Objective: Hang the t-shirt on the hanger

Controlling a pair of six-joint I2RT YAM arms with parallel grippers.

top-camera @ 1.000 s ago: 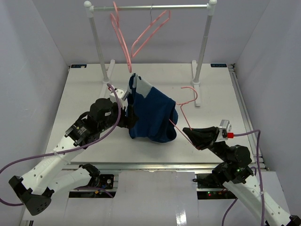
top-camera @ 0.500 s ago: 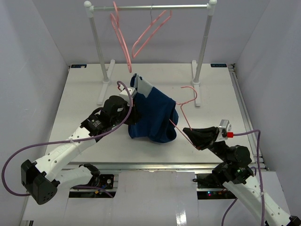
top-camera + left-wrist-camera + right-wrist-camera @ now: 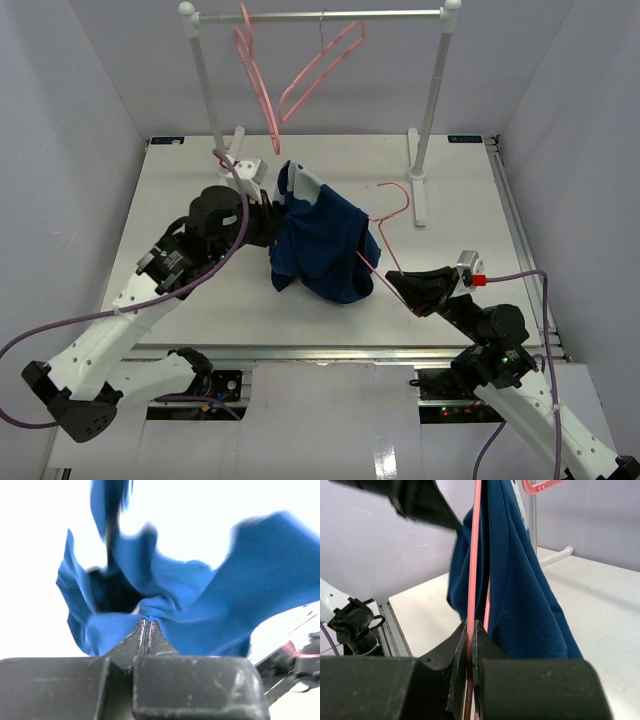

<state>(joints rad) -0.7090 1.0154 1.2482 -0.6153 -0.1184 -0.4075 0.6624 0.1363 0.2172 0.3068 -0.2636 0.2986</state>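
The navy t-shirt (image 3: 325, 245) hangs draped over a pink hanger (image 3: 398, 205) held above the table's middle, the hook pointing back right. My right gripper (image 3: 395, 285) is shut on the hanger's thin bar (image 3: 476, 555), with the t-shirt (image 3: 520, 580) hanging just beyond its tips (image 3: 472, 625). My left gripper (image 3: 275, 225) is at the shirt's left side. In the left wrist view its jaws (image 3: 146, 622) are pressed together with a fold of the blue cloth (image 3: 200, 595) bunched at their tips. The hanger's far shoulder is hidden under the cloth.
A white rack (image 3: 320, 15) stands at the back of the table on two posts (image 3: 432, 90). Two more pink hangers (image 3: 255, 80) (image 3: 325, 65) hang from its rod. White walls close in both sides.
My left gripper has gone from open to shut on the shirt's left edge and its wrist has shifted back. The right arm holds the hanger almost still.
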